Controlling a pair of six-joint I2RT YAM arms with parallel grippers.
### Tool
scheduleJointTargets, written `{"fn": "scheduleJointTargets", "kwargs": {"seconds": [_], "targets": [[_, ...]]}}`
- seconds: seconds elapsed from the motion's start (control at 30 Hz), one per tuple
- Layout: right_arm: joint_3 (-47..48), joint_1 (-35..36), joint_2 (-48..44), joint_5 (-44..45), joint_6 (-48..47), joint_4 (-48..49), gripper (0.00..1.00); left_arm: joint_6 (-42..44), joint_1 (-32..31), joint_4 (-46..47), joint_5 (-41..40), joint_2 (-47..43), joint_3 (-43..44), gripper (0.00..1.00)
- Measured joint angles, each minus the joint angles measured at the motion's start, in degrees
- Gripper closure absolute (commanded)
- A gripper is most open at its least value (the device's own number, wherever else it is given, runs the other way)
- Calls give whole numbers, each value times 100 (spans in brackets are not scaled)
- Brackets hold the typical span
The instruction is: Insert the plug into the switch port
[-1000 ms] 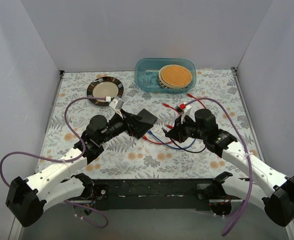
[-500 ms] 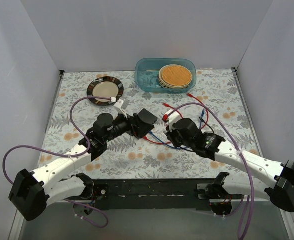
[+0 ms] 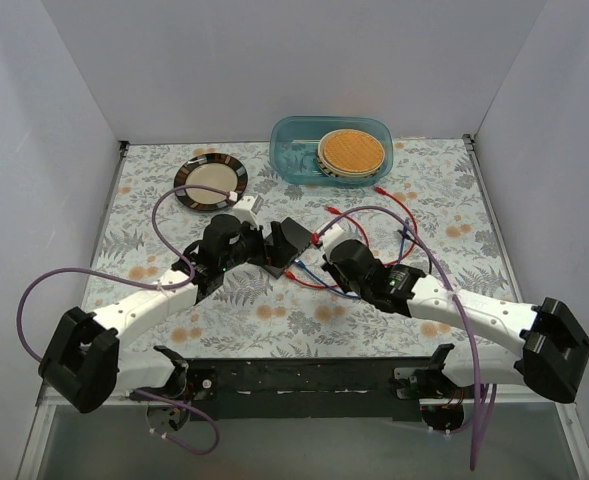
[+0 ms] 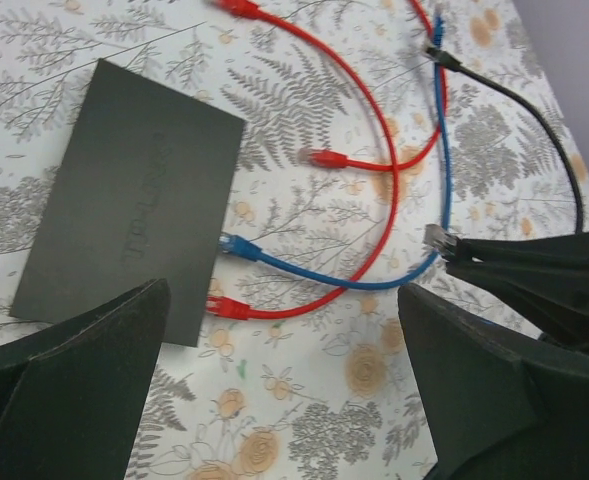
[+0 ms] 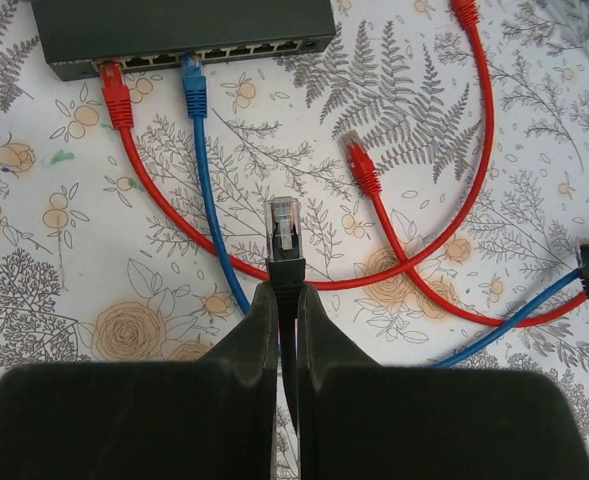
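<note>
As our right gripper (image 5: 286, 300) clamped the plug (image 5: 282, 228) and our left gripper (image 4: 282, 300) gaped empty, we feared a tilt would jam the switch port (image 5: 244, 47).

A dark-rimmed plate (image 3: 211, 180) sits left of a teal tub (image 3: 278, 140) (orange waffled disc (image 3: 352, 150) inside) on floral cloth (image 3: 454, 180).

Only lettering I'm seeing is a faint embossed logo running across the top of the dark grey switch (image 4: 129, 205), looking like TP-Link, though it's too dim to be sure.
</note>
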Motion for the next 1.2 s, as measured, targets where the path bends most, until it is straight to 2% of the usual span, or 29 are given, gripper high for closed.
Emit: {"fn": "scheduleJointTargets", "kwargs": {"seconds": [0.23, 0.37, 0.57, 0.7, 0.97, 1.2], "targets": [[208, -321, 501, -743, -181, 271, 99, 188, 994, -20, 691, 778, 76, 2], [269, -553, 702, -1176, -302, 487, 99, 310, 1364, -166, 955, 1362, 614, 5], [291, -957, 1034, -1884, -529, 833, 99, 446, 1569, -328, 1274, 2225, 1650, 18], [391, -1172, 1373, -2153, -717, 957, 99, 483, 1663, -341, 1539, 2743, 2098, 22], [874, -1196, 2234, -2192, -920, 1071, 99, 492, 1725, -356, 1884, 3556, 2347, 25], [1005, -1196, 2649, -2142, -918, 1084, 99, 516, 1729, -396, 2107, 3777, 2369, 26]]}}
